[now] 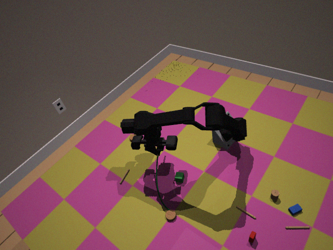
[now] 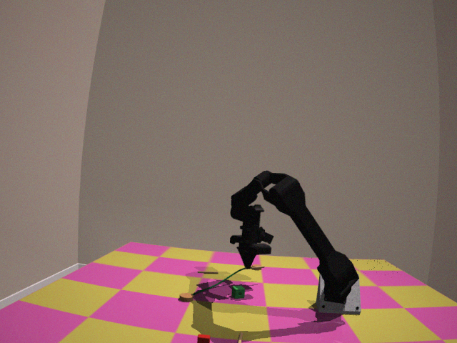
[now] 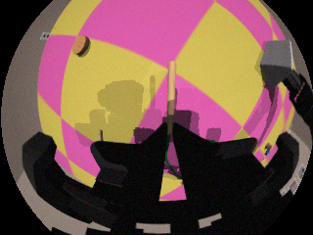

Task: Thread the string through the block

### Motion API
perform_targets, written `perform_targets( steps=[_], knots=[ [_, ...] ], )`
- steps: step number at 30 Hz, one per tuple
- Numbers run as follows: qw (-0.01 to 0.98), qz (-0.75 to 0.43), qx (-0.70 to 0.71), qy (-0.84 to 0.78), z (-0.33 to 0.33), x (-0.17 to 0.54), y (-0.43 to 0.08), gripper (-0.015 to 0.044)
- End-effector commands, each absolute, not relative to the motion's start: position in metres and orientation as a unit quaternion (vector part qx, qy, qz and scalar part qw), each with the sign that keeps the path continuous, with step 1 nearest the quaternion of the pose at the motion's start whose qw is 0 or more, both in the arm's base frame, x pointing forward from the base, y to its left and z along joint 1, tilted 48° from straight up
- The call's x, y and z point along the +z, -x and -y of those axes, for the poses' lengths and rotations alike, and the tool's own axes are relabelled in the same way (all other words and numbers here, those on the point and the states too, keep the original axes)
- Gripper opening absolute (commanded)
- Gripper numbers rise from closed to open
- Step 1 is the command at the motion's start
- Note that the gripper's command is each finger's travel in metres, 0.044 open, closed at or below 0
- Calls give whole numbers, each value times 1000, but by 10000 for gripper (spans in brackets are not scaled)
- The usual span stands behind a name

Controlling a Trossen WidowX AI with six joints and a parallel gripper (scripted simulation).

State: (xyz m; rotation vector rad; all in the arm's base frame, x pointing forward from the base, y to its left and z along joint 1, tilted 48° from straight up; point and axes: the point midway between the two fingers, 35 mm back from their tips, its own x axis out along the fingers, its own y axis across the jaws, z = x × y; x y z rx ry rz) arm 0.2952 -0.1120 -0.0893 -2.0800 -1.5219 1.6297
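Observation:
My gripper (image 1: pixel 157 153) (image 2: pixel 247 267) (image 3: pixel 169 125) points down, shut on the thin wooden stick (image 3: pixel 171 83) near its string end, above the table. The stick juts out away from the fingers in the wrist view. The green string (image 1: pixel 156 177) (image 2: pixel 221 281) runs from the fingertips down to the round wooden button (image 1: pixel 170 215) (image 2: pixel 186 296) on the table. The green block (image 1: pixel 179 177) (image 2: pixel 238 291) sits on the table below and to one side of the gripper. A small dark hole shows on its face in the exterior view. The block is hidden in the wrist view.
A loose stick (image 1: pixel 124 176) (image 2: pixel 208 272) lies left of the gripper. A wooden disc (image 1: pixel 131 138) (image 3: pixel 81 45) lies behind it. At the right are two loose sticks (image 1: pixel 246 212) (image 1: pixel 297 227), a wooden cylinder (image 1: pixel 274 194), a blue block (image 1: pixel 295 209) and a red block (image 1: pixel 252 236) (image 2: pixel 203 338).

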Motion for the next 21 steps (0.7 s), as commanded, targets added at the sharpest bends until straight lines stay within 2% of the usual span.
perform_targets(
  steps=[1,21],
  knots=[
    [-8,539,492,684,111,-88,-300,0],
    [-252,679,267,636,107,-83,-315,0]
  ],
)
